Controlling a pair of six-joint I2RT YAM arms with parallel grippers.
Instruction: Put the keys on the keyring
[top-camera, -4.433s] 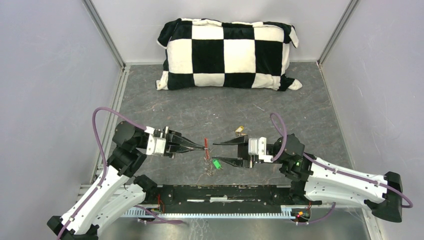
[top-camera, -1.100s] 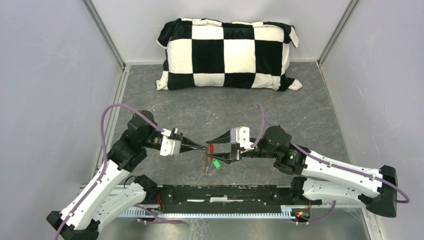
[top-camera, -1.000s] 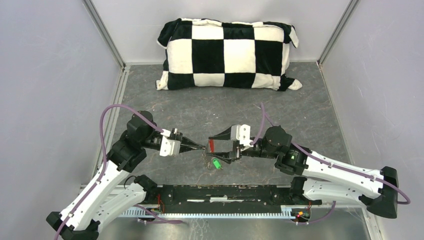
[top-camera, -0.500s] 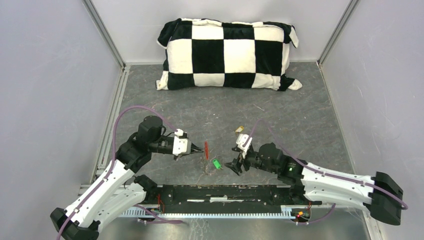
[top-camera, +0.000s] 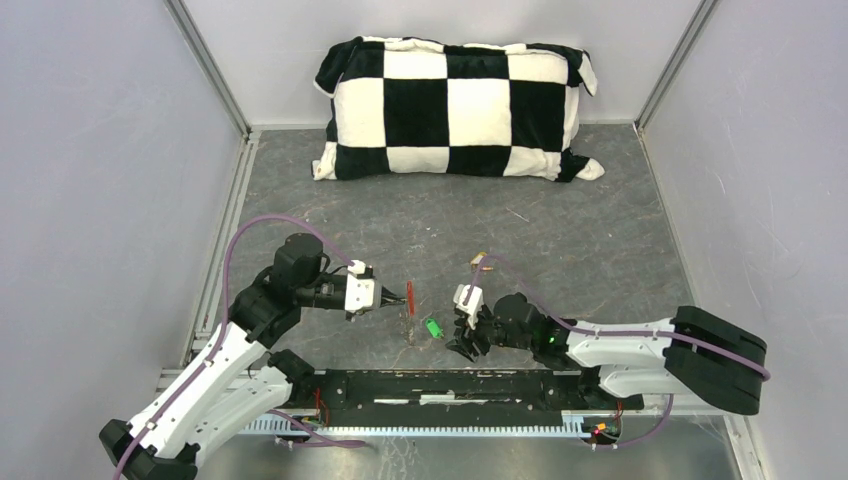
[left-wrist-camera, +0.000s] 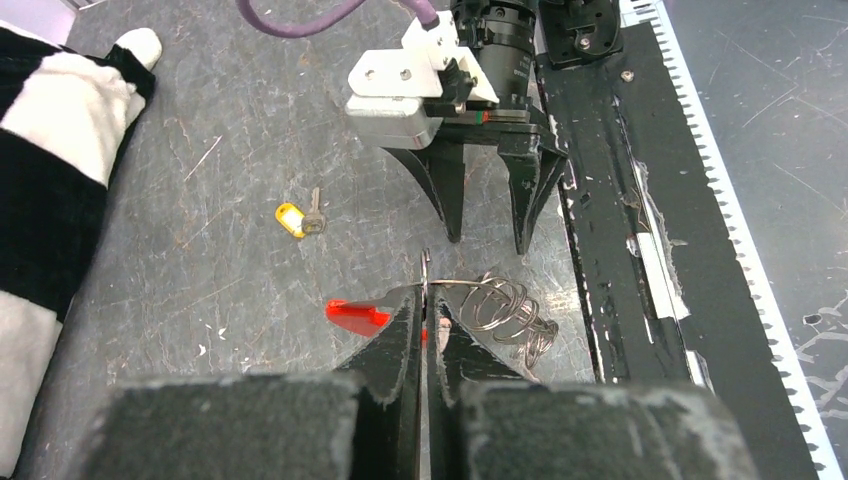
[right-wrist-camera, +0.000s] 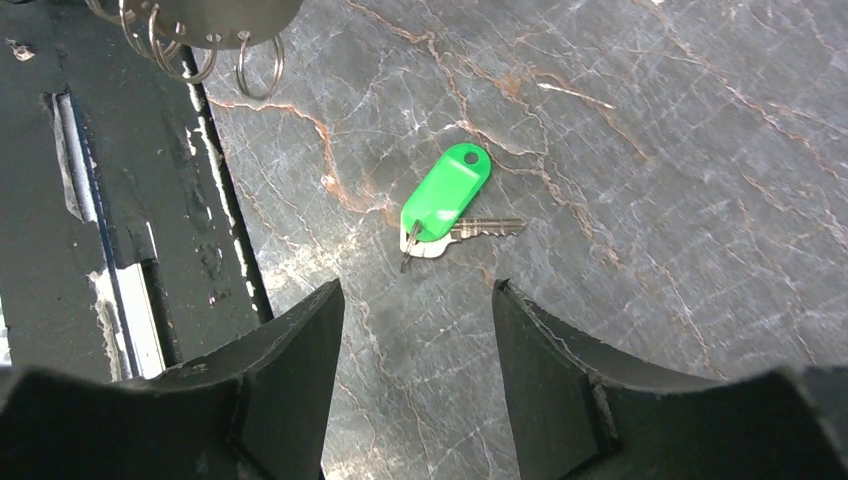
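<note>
The green-headed key (right-wrist-camera: 445, 195) lies flat on the grey tabletop (right-wrist-camera: 650, 150), with the right pincer (right-wrist-camera: 416, 290) poised just to its right, jaws spread. A clean pick looks to call for straddling the plastic head rather than the thin blade, then lowering until the tips meet the surface. Just left of that key the left pincer (left-wrist-camera: 425, 302), pressed together, pinches the keyring (left-wrist-camera: 426, 270) with its red tag (left-wrist-camera: 358, 313) jutting out and spare rings (left-wrist-camera: 505, 305) tangled beside it — best held steady — while the yellow-headed key (left-wrist-camera: 292, 219) waits well beyond the green one, towards the checkered pillow (top-camera: 455, 105).
</note>
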